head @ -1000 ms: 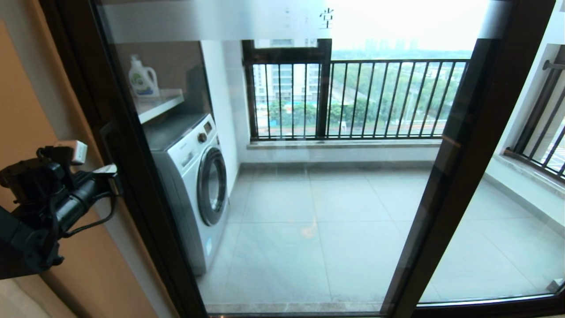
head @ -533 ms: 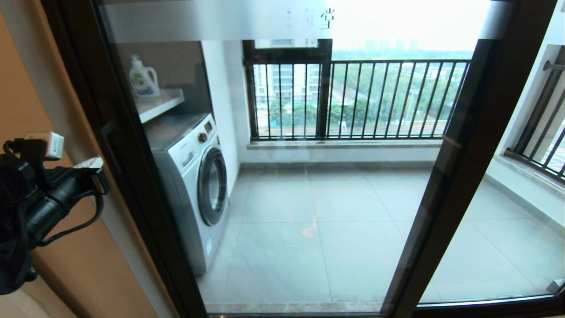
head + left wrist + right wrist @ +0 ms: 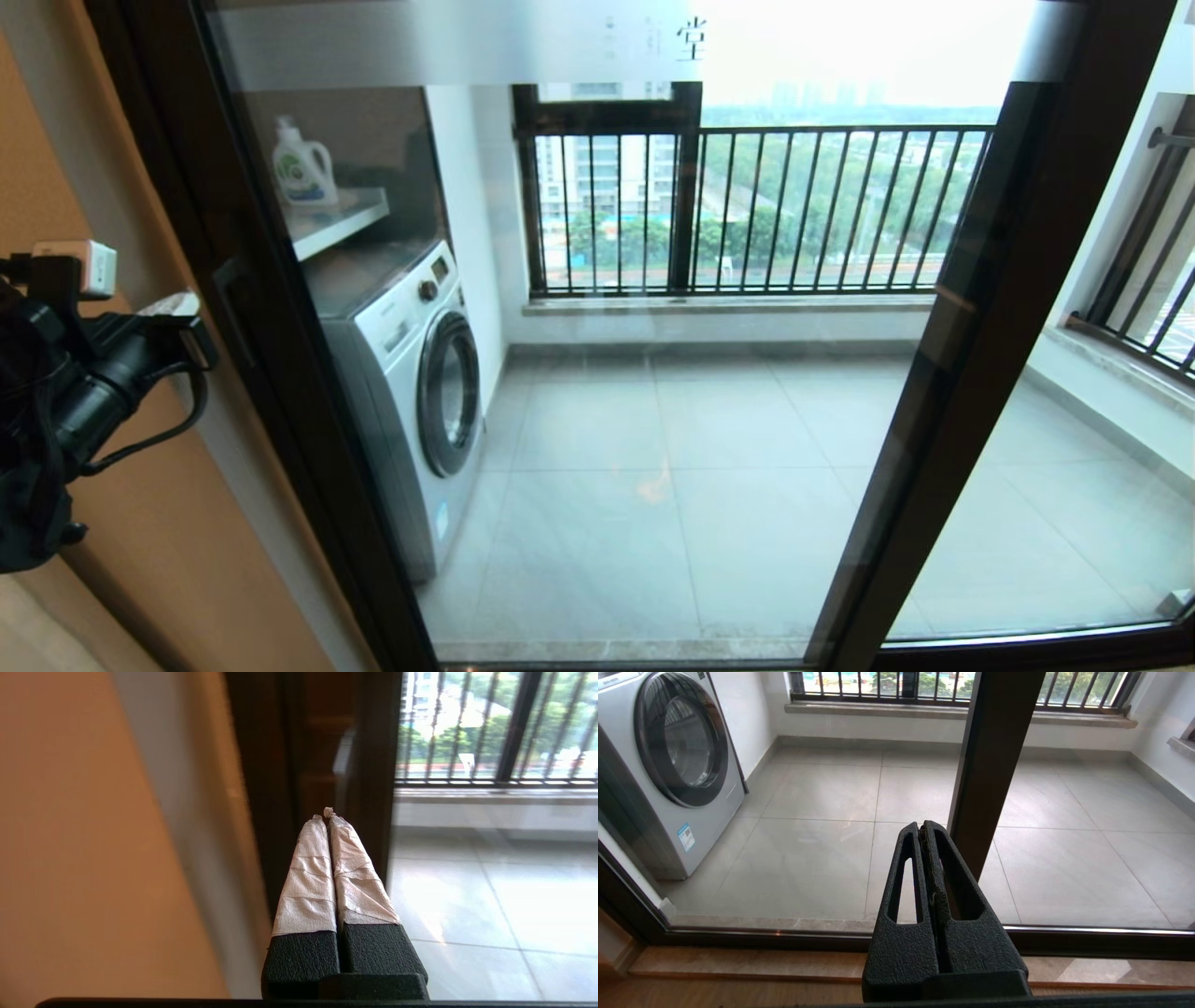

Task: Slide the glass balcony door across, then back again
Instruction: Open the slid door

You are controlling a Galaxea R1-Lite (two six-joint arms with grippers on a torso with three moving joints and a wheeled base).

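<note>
— Left gripper (image 3: 327, 816): state and place?
— Taped fingers (image 3: 308, 872) pressed together, nothing between them. It hangs at the robot's left, just beside the door (image 3: 597, 373), tips pointing at the dark left frame edge and apart from it.

— Right gripper (image 3: 924, 830)?
— Fingers closed, empty. It sits low before the bottom track, out of the head view; parked, by the look of it.

— Step in hand?
— Judged: the door stands fully across the opening, its left edge against the wall-side jamb, with no gripper on it. Either the first slide is about to begin or both are done; the pictures do not settle which.

— If a slide is due, what does it call for?
— The left gripper must reach the bar handle (image 3: 231, 313) on the left stile, hook or press it, then push sideways along the track toward the robot's right.

— Door, description?
— Tall clear glass pane in a dark brown metal frame; frosted band along the top with a Chinese character (image 3: 692, 38).

— Beyond the glass?
— Washer (image 3: 411, 392) at left, detergent bottle (image 3: 302, 166) on a shelf above it, tiled floor, then a railing (image 3: 794, 210) farthest off.
</note>
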